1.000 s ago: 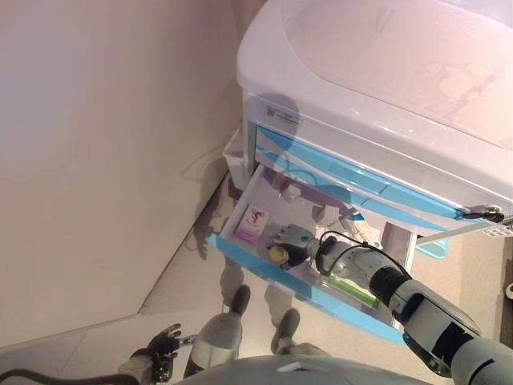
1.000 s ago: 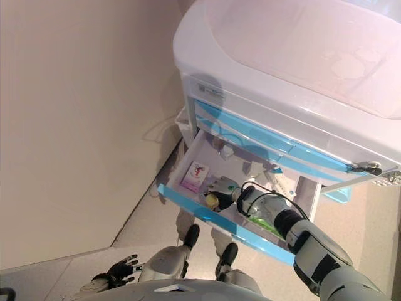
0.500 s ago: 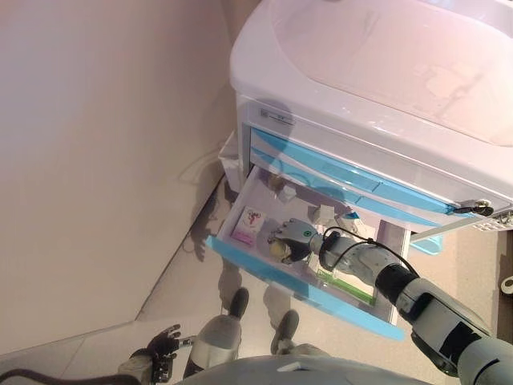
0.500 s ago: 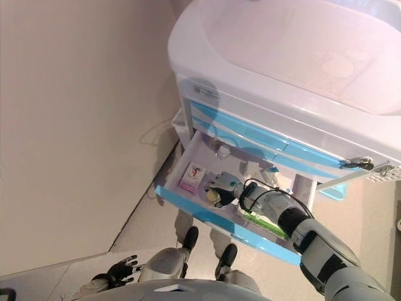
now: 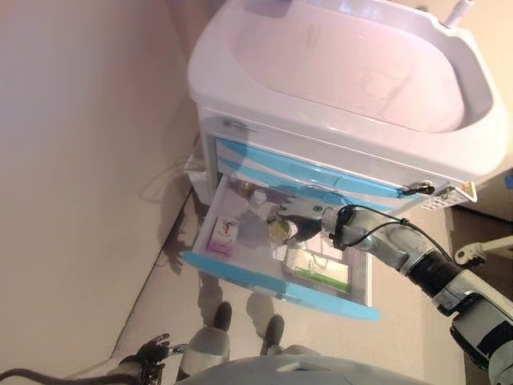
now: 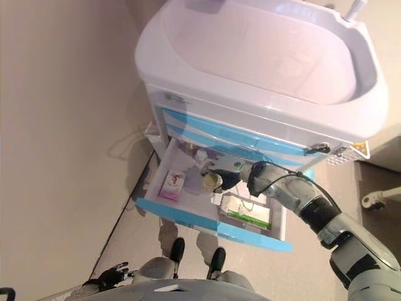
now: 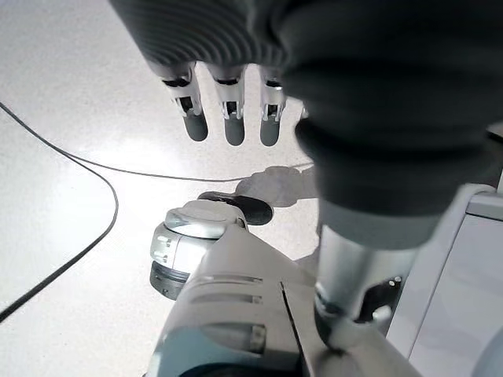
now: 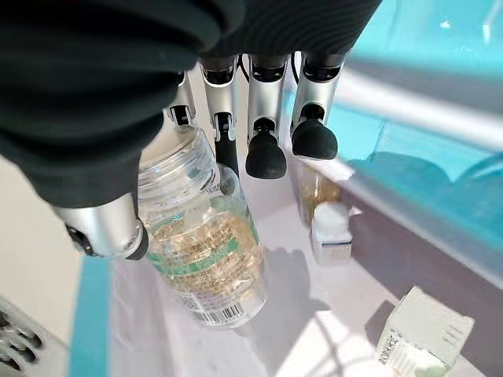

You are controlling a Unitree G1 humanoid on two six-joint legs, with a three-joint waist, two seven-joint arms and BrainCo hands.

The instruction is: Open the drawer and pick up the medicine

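The cart's lowest drawer (image 5: 272, 285), white with a blue front, stands pulled open. My right hand (image 5: 300, 215) reaches into it and its fingers and thumb are curled round a clear medicine bottle (image 5: 279, 230) of yellow capsules. In the right wrist view the bottle (image 8: 204, 259) sits between the thumb and the fingers (image 8: 266, 118), a little above the drawer floor. My left hand (image 5: 148, 354) hangs low beside me with straight fingers (image 7: 228, 118) and holds nothing.
A pink box (image 5: 225, 233) and a green-and-white box (image 5: 319, 270) lie in the drawer. A small white-capped bottle (image 8: 330, 228) and a carton (image 8: 420, 334) lie further in. The white cart top (image 5: 345, 64) overhangs the drawers. A wall runs along the left.
The whole view has shifted, so the camera moved. My right hand with the bottle has risen, and the green-and-white box now shows fully.
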